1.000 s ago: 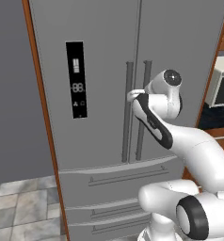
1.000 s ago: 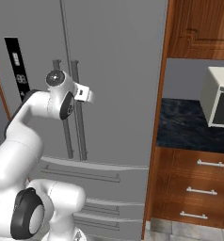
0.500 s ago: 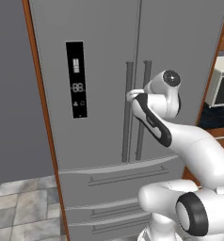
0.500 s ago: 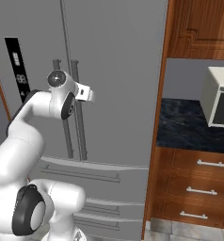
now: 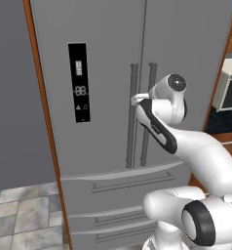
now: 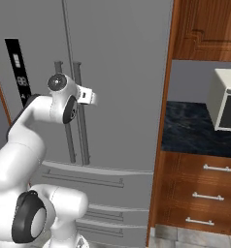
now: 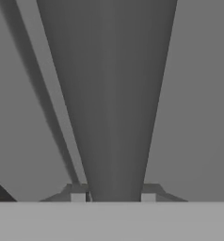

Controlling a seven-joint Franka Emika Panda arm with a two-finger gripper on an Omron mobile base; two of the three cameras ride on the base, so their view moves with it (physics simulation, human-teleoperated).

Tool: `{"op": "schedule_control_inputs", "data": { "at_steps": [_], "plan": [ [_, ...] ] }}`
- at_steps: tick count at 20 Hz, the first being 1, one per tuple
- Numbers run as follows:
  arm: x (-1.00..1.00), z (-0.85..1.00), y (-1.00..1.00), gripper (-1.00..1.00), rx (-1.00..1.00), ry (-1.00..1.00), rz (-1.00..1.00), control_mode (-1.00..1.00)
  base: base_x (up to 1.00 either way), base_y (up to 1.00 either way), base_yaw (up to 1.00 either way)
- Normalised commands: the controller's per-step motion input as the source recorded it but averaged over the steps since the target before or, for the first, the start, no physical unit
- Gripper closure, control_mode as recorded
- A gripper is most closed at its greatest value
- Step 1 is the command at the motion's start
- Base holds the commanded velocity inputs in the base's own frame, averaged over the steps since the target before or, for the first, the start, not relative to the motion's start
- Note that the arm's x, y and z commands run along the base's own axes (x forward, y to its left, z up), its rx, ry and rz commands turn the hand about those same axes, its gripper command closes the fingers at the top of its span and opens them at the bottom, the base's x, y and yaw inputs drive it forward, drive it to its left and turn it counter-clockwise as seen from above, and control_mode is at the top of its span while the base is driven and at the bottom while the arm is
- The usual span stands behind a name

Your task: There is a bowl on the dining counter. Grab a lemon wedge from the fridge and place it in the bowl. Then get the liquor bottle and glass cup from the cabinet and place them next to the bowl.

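We've got our gripper (image 7: 113,196) clamped on one of the fridge (image 5: 103,58) door's bar handles (image 7: 111,94), fingertips (image 7: 77,195) snug on both sides of it.

We see a pale microwave (image 6: 227,99) on a dark counter (image 6: 190,131), wooden drawers (image 6: 202,196) beneath it, and grey floor tiles (image 5: 20,219).
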Motion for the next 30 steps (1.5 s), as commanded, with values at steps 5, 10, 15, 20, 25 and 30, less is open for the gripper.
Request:
{"op": "schedule_control_inputs", "data": {
  "at_steps": [5, 10, 15, 20, 25, 30],
  "plan": [
    [-0.06, -0.02, -0.25, 1.0, 0.0, 0.03, -0.03, -1.0, 0.0, 0.0, 0.0],
    [-0.48, 0.0, -0.81, 1.0, 0.0, 0.01, -0.06, -1.0, 0.0, 0.0, 0.0],
    [-0.6, 0.0, -1.0, 1.0, 0.0, 0.01, -0.09, -1.0, 0.0, 0.0, 0.0],
    [-0.72, 0.03, -1.0, 1.0, 0.0, 0.0, -0.12, -1.0, 0.0, 0.0, 0.0],
    [-0.82, 0.07, -1.0, 1.0, 0.0, 0.0, -0.13, -1.0, 0.0, 0.0, 0.0],
    [-0.78, 0.06, -0.54, -1.0, 0.0, -0.01, -0.07, -1.0, 0.0, 0.0, 0.0]
  ]
}}
